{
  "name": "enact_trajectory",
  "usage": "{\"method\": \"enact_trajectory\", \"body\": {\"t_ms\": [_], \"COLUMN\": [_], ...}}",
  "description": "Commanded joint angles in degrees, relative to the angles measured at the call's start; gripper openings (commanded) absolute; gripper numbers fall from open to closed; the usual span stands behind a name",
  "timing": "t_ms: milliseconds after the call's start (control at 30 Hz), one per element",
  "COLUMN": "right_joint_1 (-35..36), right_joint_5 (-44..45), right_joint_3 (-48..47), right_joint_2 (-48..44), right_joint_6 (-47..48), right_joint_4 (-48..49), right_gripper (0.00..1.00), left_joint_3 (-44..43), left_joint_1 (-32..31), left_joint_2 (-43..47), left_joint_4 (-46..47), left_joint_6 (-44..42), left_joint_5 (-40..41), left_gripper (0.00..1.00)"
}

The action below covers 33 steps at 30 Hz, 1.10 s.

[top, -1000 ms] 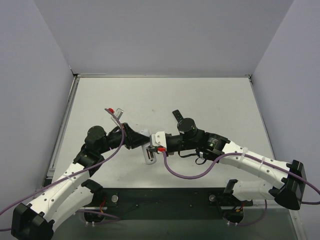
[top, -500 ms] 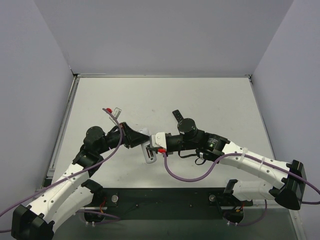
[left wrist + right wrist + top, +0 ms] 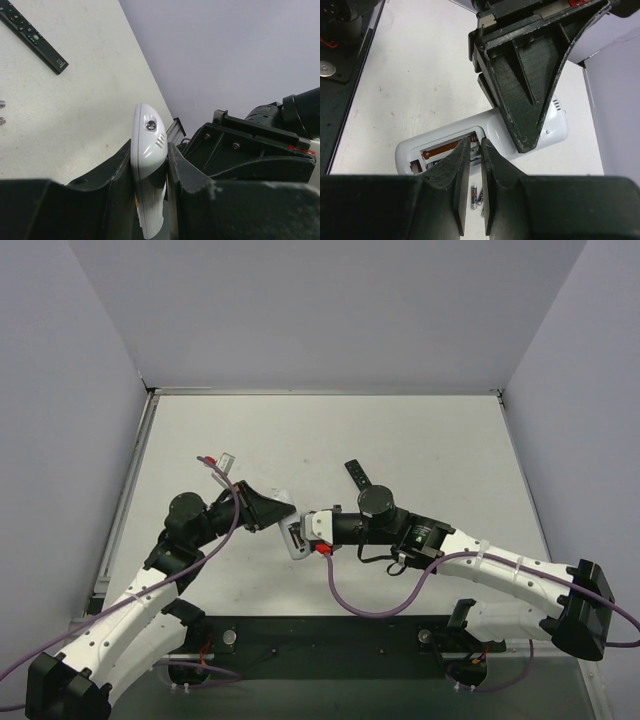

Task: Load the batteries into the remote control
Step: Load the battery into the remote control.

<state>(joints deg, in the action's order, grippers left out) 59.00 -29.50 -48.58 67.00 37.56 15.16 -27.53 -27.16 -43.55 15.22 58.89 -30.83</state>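
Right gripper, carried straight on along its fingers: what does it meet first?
The open battery compartment of the white oblong remote control, which the left gripper clamps. The right gripper seems almost touching it; depth is unclear.

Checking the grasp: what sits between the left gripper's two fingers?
The remote control, on edge, gripped by the left gripper; the left wrist view shows it.

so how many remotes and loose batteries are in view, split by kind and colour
white remote: 1
black remote: 1
loose batteries: 3
total: 5
Anything inside the open battery bay is too hidden to count.
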Motion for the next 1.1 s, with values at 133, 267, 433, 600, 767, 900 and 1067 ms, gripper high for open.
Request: {"method": "enact_trajectory", "body": {"t_ms": [133, 267, 433, 600, 767, 900, 1067], "right_joint_1": [-2.2, -2.4, -2.2, -2.1, -1.9, -2.0, -1.9], "right_joint_5": [5.7, 4.9, 5.3, 5.3, 5.6, 5.7, 5.9], "right_joint_3": [6.0, 6.5, 7.1, 6.7, 6.5, 6.5, 5.9], "right_joint_2": [1.8, 2.4, 3.0, 1.8, 0.8, 0.2, -1.8], "right_joint_6": [-3.4, -4.2, -4.6, -5.7, -6.5, -7.8, -10.3], "right_joint_4": [-1.4, -0.6, 0.0, 0.6, 0.9, 1.8, 3.3], "right_gripper": [0.1, 0.11, 0.11, 0.17, 0.26, 0.27, 0.39], "left_joint_3": [-3.0, -2.8, -2.5, -2.1, 0.2, 1.1, 1.9], "left_joint_1": [0.0, 0.0, 0.0, 0.0, 0.0, 0.0, 0.0], "left_joint_2": [5.2, 5.5, 5.5, 5.8, 6.4, 5.9, 6.8], "left_joint_4": [14.5, 16.8, 18.0, 11.9, 8.6, 8.6, 2.0], "left_joint_6": [6.4, 7.3, 8.1, 3.2, 0.9, 0.3, -4.7], "left_joint_5": [-4.5, -4.9, -4.9, -3.4, -1.3, -1.1, 2.3], "left_gripper": [0.0, 0.0, 0.0, 0.0, 0.0, 0.0, 0.0]}}
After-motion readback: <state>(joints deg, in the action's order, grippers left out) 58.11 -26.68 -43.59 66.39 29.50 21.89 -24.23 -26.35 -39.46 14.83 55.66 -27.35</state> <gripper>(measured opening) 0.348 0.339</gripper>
